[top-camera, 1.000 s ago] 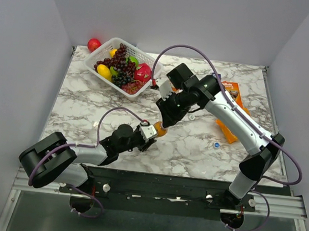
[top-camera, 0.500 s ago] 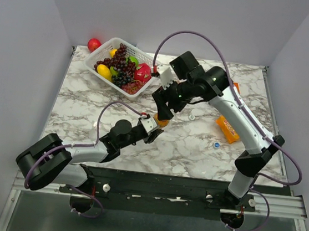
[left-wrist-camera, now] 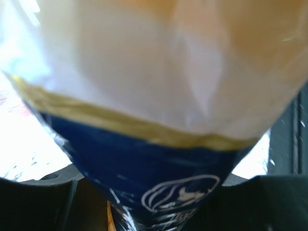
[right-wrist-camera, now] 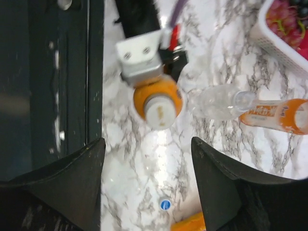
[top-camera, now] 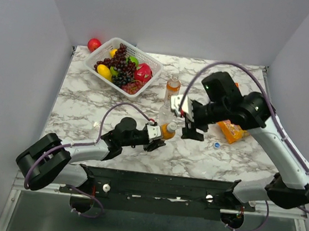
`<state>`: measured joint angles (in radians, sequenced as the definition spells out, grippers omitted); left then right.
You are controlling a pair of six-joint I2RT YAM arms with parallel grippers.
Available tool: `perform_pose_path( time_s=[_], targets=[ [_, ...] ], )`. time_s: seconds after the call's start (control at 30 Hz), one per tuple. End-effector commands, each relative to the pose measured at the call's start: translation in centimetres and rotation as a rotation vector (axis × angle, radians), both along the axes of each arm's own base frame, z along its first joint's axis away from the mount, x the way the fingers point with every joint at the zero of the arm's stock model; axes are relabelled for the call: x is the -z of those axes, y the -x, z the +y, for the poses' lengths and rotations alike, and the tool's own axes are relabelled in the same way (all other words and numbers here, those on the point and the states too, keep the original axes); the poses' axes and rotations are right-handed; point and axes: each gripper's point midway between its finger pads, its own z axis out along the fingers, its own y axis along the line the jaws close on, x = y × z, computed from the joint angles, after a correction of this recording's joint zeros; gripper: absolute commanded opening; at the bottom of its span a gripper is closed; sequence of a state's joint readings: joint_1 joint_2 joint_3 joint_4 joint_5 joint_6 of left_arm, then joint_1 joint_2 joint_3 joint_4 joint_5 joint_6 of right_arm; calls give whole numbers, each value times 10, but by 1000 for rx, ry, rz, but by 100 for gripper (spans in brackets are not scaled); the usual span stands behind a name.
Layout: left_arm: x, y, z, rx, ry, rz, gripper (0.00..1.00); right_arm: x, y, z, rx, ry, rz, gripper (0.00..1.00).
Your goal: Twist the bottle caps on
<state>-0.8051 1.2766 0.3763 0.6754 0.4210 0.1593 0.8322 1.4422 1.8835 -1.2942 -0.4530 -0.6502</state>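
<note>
In the top view my left gripper (top-camera: 156,136) is shut on an orange bottle (top-camera: 168,131), held upright near the table's front. A white cap (top-camera: 171,126) sits on its neck. The left wrist view shows that bottle's blue label (left-wrist-camera: 159,168) and clear, orange-tinted body, close and blurred. My right gripper (top-camera: 193,128) hangs open just right of the bottle. From the right wrist view the capped bottle (right-wrist-camera: 159,102) lies beyond the spread fingertips, gripper (right-wrist-camera: 147,144) empty. A clear bottle (right-wrist-camera: 215,102) and a second orange bottle (right-wrist-camera: 274,115) stand behind it. A blue cap (right-wrist-camera: 165,205) lies on the marble.
A white basket (top-camera: 149,62) of fruit stands at the back left, with a red ball (top-camera: 94,44) beside it. An orange snack packet (top-camera: 231,131) lies right of my right gripper. The blue cap (top-camera: 216,145) rests near the packet. The table's dark front rail (top-camera: 164,179) runs below.
My right gripper has opened, let go of the capped bottle and swung right and away from it. The left gripper has carried the bottle slightly right.
</note>
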Motion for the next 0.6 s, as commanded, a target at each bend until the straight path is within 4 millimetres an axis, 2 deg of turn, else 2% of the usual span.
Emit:
perform_pose_path(
  time_s=[0.0,0.23,0.57],
  targets=[
    [1,23,-4,183,-61,-27,0,11,19,-11,-407,-33,-333,77],
    [3,28,-4,237,-104,-41,0,12,34,-3,-533,-69,-338,72],
    [-4,26,-7,254,-108,-67,0,38,54,-14,-772,-8,-359,69]
  ],
)
